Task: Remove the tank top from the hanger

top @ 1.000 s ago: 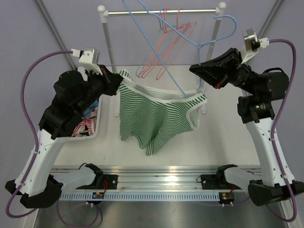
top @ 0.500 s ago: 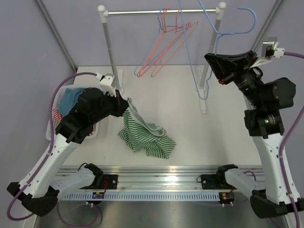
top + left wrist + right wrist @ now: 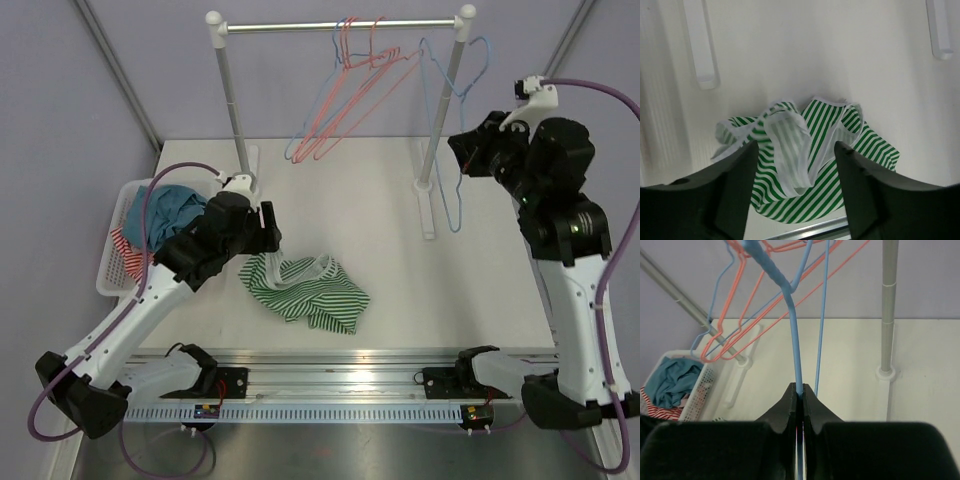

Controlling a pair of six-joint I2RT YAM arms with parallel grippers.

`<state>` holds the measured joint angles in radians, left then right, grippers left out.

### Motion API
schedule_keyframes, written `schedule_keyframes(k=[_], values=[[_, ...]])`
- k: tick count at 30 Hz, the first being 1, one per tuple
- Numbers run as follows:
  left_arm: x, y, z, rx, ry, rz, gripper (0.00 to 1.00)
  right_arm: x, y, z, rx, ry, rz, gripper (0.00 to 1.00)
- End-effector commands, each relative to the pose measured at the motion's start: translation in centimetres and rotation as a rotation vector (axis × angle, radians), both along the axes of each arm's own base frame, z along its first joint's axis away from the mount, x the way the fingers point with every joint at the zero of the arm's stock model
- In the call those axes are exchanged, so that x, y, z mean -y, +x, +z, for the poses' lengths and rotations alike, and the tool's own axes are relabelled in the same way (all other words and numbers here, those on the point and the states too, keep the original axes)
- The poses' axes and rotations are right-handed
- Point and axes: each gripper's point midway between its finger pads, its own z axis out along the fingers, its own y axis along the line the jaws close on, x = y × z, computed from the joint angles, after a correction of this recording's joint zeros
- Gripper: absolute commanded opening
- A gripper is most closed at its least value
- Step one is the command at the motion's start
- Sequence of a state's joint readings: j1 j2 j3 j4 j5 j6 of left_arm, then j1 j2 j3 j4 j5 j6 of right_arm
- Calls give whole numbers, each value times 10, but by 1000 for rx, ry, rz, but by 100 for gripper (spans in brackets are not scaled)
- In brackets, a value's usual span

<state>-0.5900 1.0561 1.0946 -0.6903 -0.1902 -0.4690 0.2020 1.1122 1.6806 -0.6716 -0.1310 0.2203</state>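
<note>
The green-and-white striped tank top (image 3: 305,290) lies crumpled on the white table, off the hanger. My left gripper (image 3: 272,240) hovers well above its left edge, open, with nothing held. In the left wrist view the tank top (image 3: 810,145) lies below and between the spread fingers of the left gripper (image 3: 795,150). My right gripper (image 3: 458,150) is up at the right, beside the rack's right post, shut on the bare blue hanger (image 3: 444,110). In the right wrist view the blue hanger (image 3: 792,315) rises from the closed tips of the right gripper (image 3: 801,390).
A clothes rack with a metal rail (image 3: 340,24) stands at the back, with pink hangers (image 3: 345,100) hung on it. A white basket (image 3: 112,272) of clothes sits at the left. The rack's white feet (image 3: 428,215) lie on the table.
My left gripper lowered the tank top to the table, then opened and let it go. My right gripper carried the empty blue hanger up and then back down beside the rack's right post.
</note>
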Motion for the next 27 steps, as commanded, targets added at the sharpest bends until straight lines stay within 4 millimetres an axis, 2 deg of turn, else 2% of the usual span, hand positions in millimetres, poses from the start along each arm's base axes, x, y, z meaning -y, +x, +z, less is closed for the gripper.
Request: schedule_keyframes(k=[1, 2, 3, 4, 5, 6, 7, 8, 9, 10, 11, 12, 13, 14, 15, 16, 17, 21, 22, 23, 25, 26, 27], values=[[-4, 2, 19, 60, 24, 44, 81, 9, 37, -7, -59, -70, -82, 0], [-9, 2, 26, 85, 37, 61, 86, 9, 43, 8, -18, -61, -88, 0], [-11, -3, 26, 79, 55, 58, 90, 9, 49, 13, -9, -62, -89, 0], [-14, -5, 28, 81, 70, 59, 99, 6, 66, 5, -35, -73, -94, 0], [-17, -6, 33, 95, 79, 66, 99, 6, 69, 20, -8, -68, -96, 0], [-21, -11, 31, 82, 103, 63, 99, 6, 77, 21, -13, -73, -103, 0], [-23, -13, 31, 80, 120, 62, 99, 4, 95, 11, -40, -89, -109, 0], [-26, -13, 31, 83, 136, 72, 99, 3, 100, 21, -19, -87, -112, 0], [-28, -18, 28, 78, 151, 66, 99, 2, 107, 22, -14, -94, -113, 0], [-29, -19, 27, 77, 155, 68, 99, -2, 126, 10, -43, -105, -110, 0], [-30, -20, 26, 79, 161, 70, 99, -2, 129, 21, -22, -101, -112, 0], [-28, -22, 21, 78, 159, 58, 99, -3, 136, 20, -27, -105, -111, 0], [-26, -23, 18, 77, 154, 51, 99, -7, 157, 2, -69, -123, -108, 0], [-23, -24, 16, 73, 147, 46, 99, -7, 157, 15, -48, -117, -109, 0], [-18, -27, 14, 71, 141, 34, 99, -9, 165, 11, -55, -122, -105, 0], [-16, -28, 6, 49, 143, 39, 99, -16, 182, -7, -98, -124, -89, 0], [-14, -29, 3, 44, 147, 43, 99, -18, 180, 1, -88, -115, -80, 0], [4, -35, -9, 39, 144, 20, 99, -26, 192, -23, -153, -104, -59, 0], [7, -36, -13, 34, 141, 15, 99, -26, 188, -20, -145, -97, -52, 0], [12, -36, -17, 29, 144, 0, 99, -29, 194, -32, -160, -98, -46, 0], [26, -36, -20, 39, 142, -41, 99, -31, 192, -36, -165, -95, -31, 0], [33, -37, -32, 18, 160, -63, 99, -32, 192, -42, -183, -99, -24, 0], [42, -37, -34, 23, 153, -84, 99, -33, 193, -45, -192, -104, -15, 0]])
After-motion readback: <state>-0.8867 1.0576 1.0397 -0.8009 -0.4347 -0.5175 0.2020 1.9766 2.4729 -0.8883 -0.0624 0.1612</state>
